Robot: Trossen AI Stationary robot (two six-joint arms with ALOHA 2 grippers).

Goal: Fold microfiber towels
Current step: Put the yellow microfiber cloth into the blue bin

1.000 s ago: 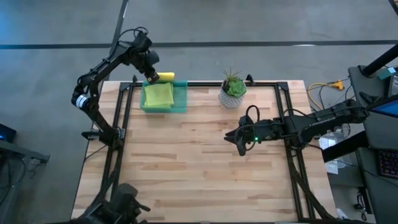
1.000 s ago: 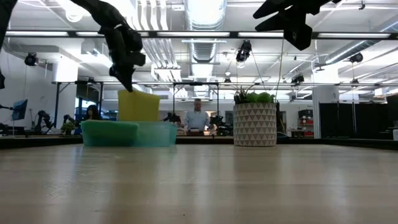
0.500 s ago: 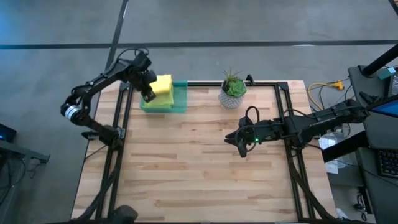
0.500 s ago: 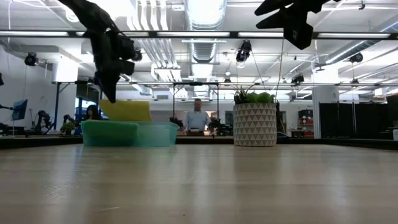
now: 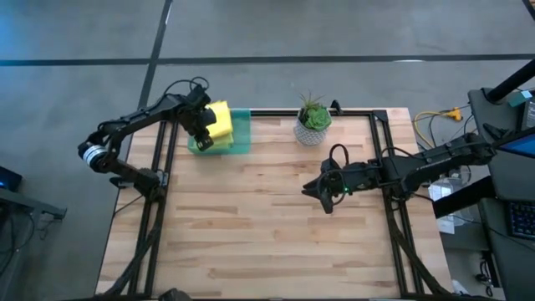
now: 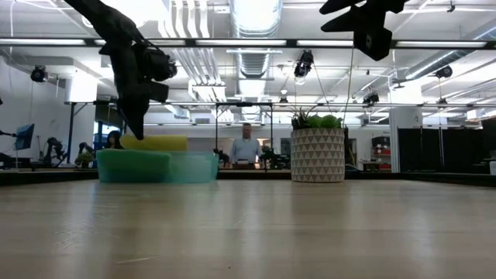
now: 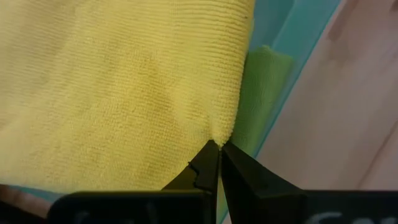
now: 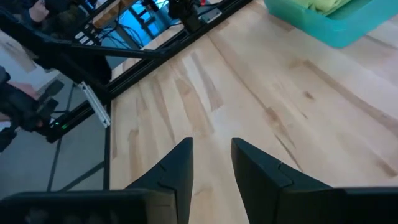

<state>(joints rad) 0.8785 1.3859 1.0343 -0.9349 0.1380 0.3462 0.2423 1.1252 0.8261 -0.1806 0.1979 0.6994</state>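
So the green plastic tray (image 5: 241, 134) sits at the far left corner of the wooden desk (image 5: 267, 226), and it's got a lime green towel (image 7: 264, 93) lying in it, mostly covered by the yellow towel (image 5: 219, 121) draped over the top. The yellow one looks soft and finely ribbed, bunched into a thick fold. The left gripper (image 7: 219, 152) is over the tray with its jaws pinched tight on the yellow towel's edge. The right gripper (image 8: 210, 163) hangs above the middle of the desk, jaws a bit apart, holding nothing. A potted plant (image 5: 313, 119) stands near the tray.
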